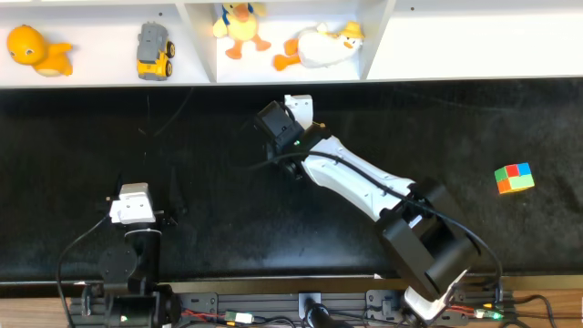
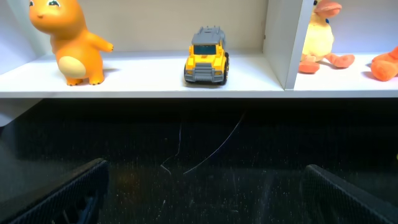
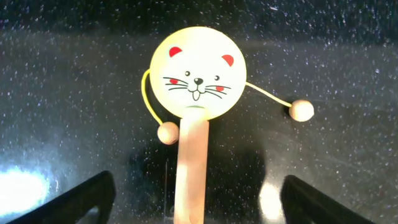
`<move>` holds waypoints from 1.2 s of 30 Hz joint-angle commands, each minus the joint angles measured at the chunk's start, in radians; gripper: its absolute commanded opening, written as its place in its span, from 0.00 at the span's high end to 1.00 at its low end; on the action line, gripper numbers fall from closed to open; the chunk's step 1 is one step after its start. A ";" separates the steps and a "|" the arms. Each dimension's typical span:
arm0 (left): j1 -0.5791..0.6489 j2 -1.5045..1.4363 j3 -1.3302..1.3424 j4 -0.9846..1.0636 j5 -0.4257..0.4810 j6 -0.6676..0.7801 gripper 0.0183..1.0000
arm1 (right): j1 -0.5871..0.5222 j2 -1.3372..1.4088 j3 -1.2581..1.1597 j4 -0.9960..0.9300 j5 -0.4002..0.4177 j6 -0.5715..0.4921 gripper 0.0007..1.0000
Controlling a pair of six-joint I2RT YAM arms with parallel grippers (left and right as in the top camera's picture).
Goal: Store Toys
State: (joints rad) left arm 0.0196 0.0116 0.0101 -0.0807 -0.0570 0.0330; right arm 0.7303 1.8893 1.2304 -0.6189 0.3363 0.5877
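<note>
Worktop (image 1: 219,182): black, across the middle band of the top view. Shelf (image 1: 455,36): white, split into compartments, along the upper edge.

Right arm (image 1: 364,187) reached from lower right to the frame's centre, just below the shelf front. Left arm (image 1: 132,264) sat at lower left. Step in hand, as judged: pickup of the rattle (image 3: 198,73), with storage on the shelf to follow. The next move would call for lowering onto the handle (image 3: 189,174) and closing across it.

Right claw (image 3: 199,179): wide open, one finger well out to each side of the handle, nothing held and no contact that I could see. Left claw (image 2: 206,165): also wide open and empty, facing the shelf.

Already on the shelf, upper left to upper centre of the top view: orange figure (image 1: 38,50), truck (image 1: 155,50), yellow duck (image 1: 241,27), white duck (image 1: 319,46).

The rattle lay flat on the worktop, cat face up, in the upper middle of the right wrist view, with its handle running to the bottom edge between the fingers.

Cube (image 1: 515,178): on the worktop at middle right of the top view, well apart from both claws, not yet stored.

Beads (image 3: 301,111): two, on strings beside the rattle head, to be kept out of the grip.
</note>
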 commanded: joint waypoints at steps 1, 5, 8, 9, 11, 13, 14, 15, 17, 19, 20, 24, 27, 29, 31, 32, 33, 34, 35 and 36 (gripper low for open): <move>-0.002 -0.009 -0.002 -0.001 0.003 0.016 0.00 | -0.005 0.023 0.031 0.006 -0.037 -0.001 0.20; -0.002 -0.009 -0.002 -0.001 0.003 0.016 0.00 | -0.005 0.036 0.031 0.008 -0.056 -0.001 0.24; -0.002 -0.009 -0.002 -0.001 0.003 0.016 0.00 | -0.005 0.051 0.031 0.010 -0.077 -0.001 0.24; -0.002 -0.009 -0.002 -0.001 0.003 0.016 0.00 | -0.005 0.055 0.031 0.011 -0.082 -0.001 0.25; -0.002 -0.009 -0.002 -0.001 0.003 0.015 0.00 | -0.005 0.063 0.031 0.011 -0.085 0.000 0.26; -0.002 -0.009 -0.002 -0.001 0.003 0.016 0.00 | -0.004 0.067 0.031 0.014 -0.085 0.000 0.30; -0.002 -0.009 -0.002 -0.001 0.003 0.016 0.00 | -0.004 0.067 0.031 0.014 -0.085 0.000 0.32; -0.002 -0.009 -0.002 -0.001 0.003 0.016 0.00 | -0.004 0.067 0.031 0.014 -0.085 0.000 0.35; -0.002 -0.009 -0.002 -0.001 0.003 0.016 0.00 | -0.004 0.067 0.031 0.015 -0.085 0.000 0.52; -0.002 -0.009 -0.002 -0.001 0.003 0.016 0.00 | -0.004 0.067 0.031 0.015 -0.085 0.000 0.66; -0.002 -0.009 -0.002 -0.001 0.003 0.016 0.00 | -0.004 0.067 0.031 0.015 -0.085 0.000 0.72; -0.002 -0.009 -0.002 -0.001 0.003 0.016 0.00 | -0.004 0.067 0.031 0.015 -0.085 0.000 0.74; -0.002 -0.009 -0.002 -0.001 0.003 0.016 0.00 | -0.002 0.062 0.031 0.015 -0.085 0.004 0.89; -0.002 -0.009 -0.002 -0.001 0.003 0.016 0.00 | -0.002 0.052 0.031 0.015 -0.085 0.004 0.93; -0.002 -0.009 -0.002 -0.001 0.003 0.015 0.00 | -0.001 0.036 0.031 0.013 -0.085 0.003 0.91; -0.002 -0.009 -0.002 -0.001 0.003 0.016 0.00 | -0.001 0.027 0.031 0.009 -0.085 0.003 0.92; -0.002 -0.009 -0.002 -0.001 0.003 0.016 0.00 | -0.001 0.019 0.031 0.001 -0.084 0.003 0.92; -0.002 -0.009 -0.002 -0.001 0.003 0.016 0.00 | -0.002 0.009 0.031 -0.012 -0.084 0.003 0.93; -0.002 -0.009 -0.002 -0.001 0.003 0.016 0.00 | -0.002 0.001 0.031 -0.023 -0.081 0.003 0.95; -0.002 -0.009 -0.002 -0.001 0.003 0.016 0.00 | -0.002 -0.009 0.031 -0.040 -0.077 0.003 0.96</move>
State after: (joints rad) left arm 0.0196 0.0116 0.0101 -0.0807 -0.0566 0.0330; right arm 0.7273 1.9266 1.2522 -0.6399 0.2646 0.5854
